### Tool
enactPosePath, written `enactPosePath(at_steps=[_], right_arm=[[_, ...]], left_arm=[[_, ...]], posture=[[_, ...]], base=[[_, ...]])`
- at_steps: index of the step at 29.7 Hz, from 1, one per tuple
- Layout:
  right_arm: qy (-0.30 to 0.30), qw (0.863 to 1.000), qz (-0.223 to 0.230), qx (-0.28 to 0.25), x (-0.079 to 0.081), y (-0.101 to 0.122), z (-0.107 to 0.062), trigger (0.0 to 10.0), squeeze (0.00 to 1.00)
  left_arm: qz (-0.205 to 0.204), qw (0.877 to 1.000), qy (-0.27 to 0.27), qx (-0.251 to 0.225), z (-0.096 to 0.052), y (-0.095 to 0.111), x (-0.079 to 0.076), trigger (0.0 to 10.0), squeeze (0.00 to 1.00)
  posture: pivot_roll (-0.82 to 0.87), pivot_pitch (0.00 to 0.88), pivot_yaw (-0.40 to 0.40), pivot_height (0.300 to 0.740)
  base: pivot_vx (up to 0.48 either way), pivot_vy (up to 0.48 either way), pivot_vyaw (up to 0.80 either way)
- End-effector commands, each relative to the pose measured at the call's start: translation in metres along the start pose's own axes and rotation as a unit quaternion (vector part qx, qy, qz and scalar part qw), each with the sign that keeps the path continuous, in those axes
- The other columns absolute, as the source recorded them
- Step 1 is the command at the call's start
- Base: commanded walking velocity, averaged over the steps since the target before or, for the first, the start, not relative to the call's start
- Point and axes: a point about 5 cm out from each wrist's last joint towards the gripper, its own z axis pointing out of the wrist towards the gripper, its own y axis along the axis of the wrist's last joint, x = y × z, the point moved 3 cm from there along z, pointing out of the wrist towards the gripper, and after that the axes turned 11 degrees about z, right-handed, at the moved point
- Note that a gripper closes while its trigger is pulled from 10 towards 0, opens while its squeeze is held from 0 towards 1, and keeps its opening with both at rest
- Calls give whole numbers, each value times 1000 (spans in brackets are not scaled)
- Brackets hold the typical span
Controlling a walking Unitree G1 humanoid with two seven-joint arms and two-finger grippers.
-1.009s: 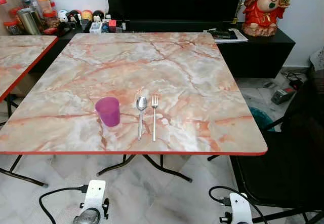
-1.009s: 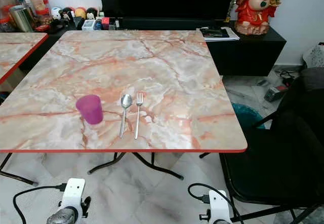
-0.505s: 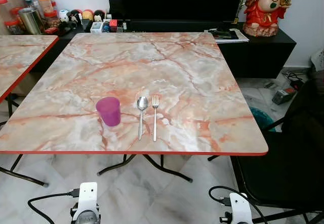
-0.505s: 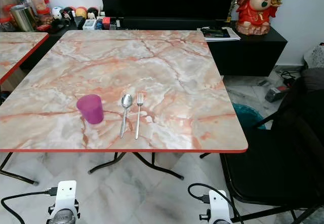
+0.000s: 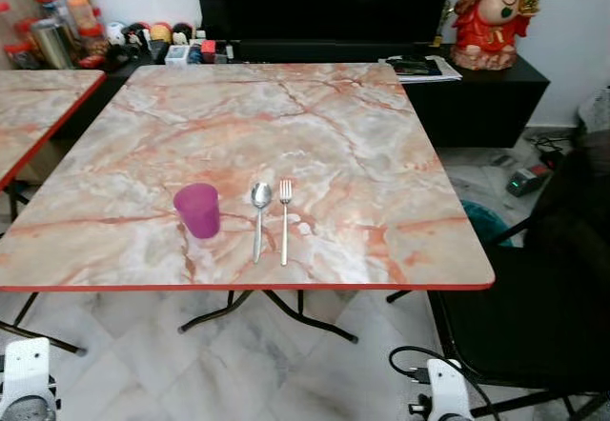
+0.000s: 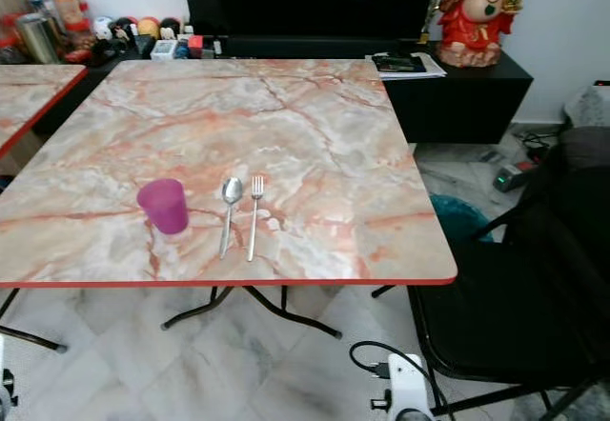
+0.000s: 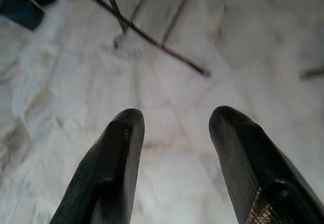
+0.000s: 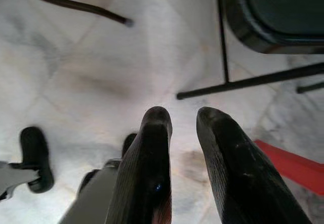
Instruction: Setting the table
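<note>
A purple cup (image 5: 198, 210) stands upright near the front edge of the marble table (image 5: 334, 126). Just right of it a spoon (image 5: 259, 217) and a fork (image 5: 285, 221) lie side by side, handles toward me. Both arms hang low in front of the table, below its edge: the left wrist (image 5: 27, 388) at the far left, the right wrist (image 5: 446, 394) near the chair. My left gripper (image 7: 174, 120) points at the tiled floor, open and holding nothing. My right gripper (image 8: 183, 118) also faces the floor, its fingers a narrow gap apart and holding nothing.
A second marble table (image 5: 38, 107) stands at the left. A black chair (image 5: 534, 316) sits close at the right. Behind the table is a black cabinet (image 5: 477, 97) with jars (image 5: 52, 30), a dark screen and a red statue (image 5: 496, 11). Metal table legs (image 5: 286, 311) cross the tiled floor.
My left arm has swung out to the left, from under the cup to the picture's far left corner. The camera has shifted slightly; cup, spoon and fork stay put.
</note>
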Motion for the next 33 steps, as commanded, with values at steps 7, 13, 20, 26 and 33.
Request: enactPosePath(at_steps=[7, 13, 20, 26, 33], right_arm=[[2, 1000, 2, 0, 1, -1, 0, 10000, 0], [1, 1000, 3, 0, 1, -1, 0, 10000, 0], [4, 1000, 4, 1, 2, -1, 0, 10000, 0], [4, 1000, 9, 0, 3, -1, 0, 10000, 0], [6, 1000, 11, 1, 4, 0, 0, 10000, 0]], left_arm=[[-45, 972, 144, -177, 6, 111, 60, 10000, 0], [-93, 941, 117, -304, -12, 198, 64, 10000, 0], [-189, 892, -208, -355, -52, 298, -30, 10000, 0], [-180, 877, -319, -311, -66, 312, -73, 10000, 0], [-135, 903, -318, -255, -61, 314, -71, 10000, 0]], posture=[[75, 0, -8, 740], [72, 0, -10, 740], [74, 0, -7, 740], [66, 0, -2, 740], [70, 0, -5, 740]], base=[[0, 0, 0], [0, 0, 0], [0, 0, 0], [0, 0, 0], [0, 0, 0]])
